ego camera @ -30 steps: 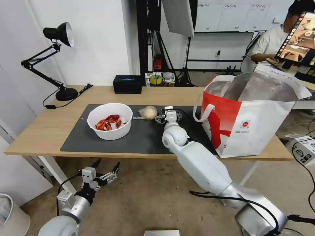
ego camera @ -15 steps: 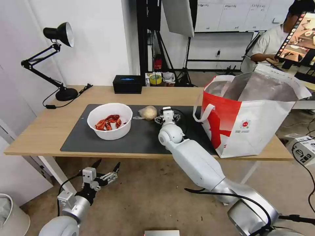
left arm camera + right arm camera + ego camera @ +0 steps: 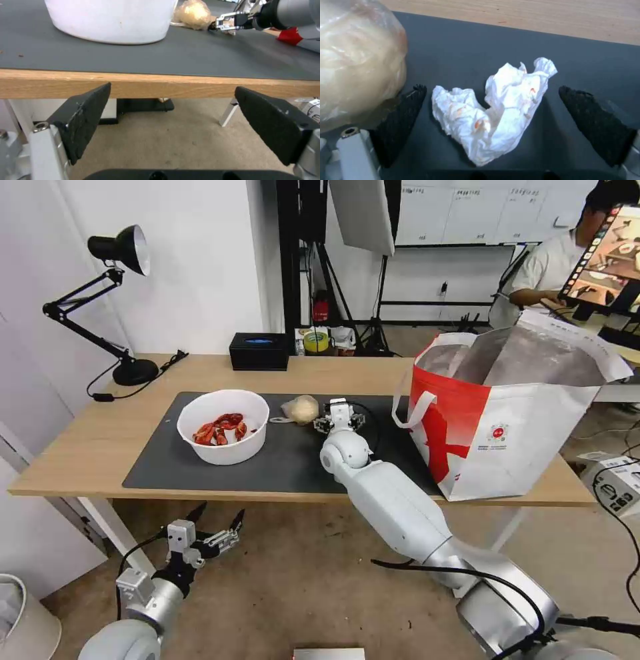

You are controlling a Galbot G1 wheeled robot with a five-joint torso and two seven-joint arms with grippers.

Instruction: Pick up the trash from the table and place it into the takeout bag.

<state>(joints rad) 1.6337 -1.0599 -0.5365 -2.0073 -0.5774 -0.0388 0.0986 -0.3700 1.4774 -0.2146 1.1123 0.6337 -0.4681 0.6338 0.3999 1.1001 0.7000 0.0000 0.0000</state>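
R hand (image 3: 491,110) has slid a bit further over the desk (image 3: 80,447) mat, fingers wide apart w/ crumpled tissue (image 3: 493,112) between them, bagged lump (image 3: 356,62) just beside one finger; nothing gripped yet, pinch likely next.

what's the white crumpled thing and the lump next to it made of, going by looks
Crumpled tissue: thin soft paper, matte, creased, with orange stains. Beige lump: wrapped in clear glossy plastic film that wrinkles and glints; the contents look soft, but cannot be identified. The right tool straddles the tissue, open.
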